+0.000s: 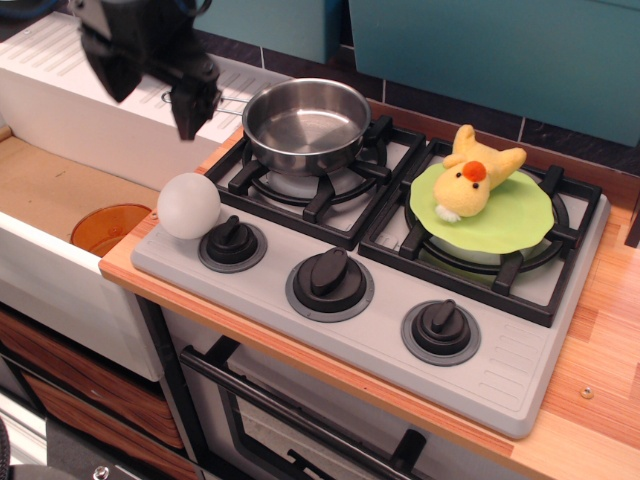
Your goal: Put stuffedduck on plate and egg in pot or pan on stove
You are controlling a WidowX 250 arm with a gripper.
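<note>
The yellow stuffedduck (472, 176) lies on the lime-green plate (512, 222), which rests on the right burner grate of the grey stove (520, 375). The white egg (188, 205) sits on the stove's front left corner, beside the left knob. The shiny steel pot (305, 125) stands empty on the left burner, its wire handle pointing left. My black gripper (155, 95) hangs in the air above and behind the egg, left of the pot. Its fingers (192, 108) are spread apart and hold nothing.
Three black knobs (329, 274) line the stove front. A sink to the left holds an orange round dish (108, 228). A white ribbed drainboard (60, 60) runs behind it. A wooden counter (600, 330) lies to the right, and teal wall panels (480, 50) stand at the back.
</note>
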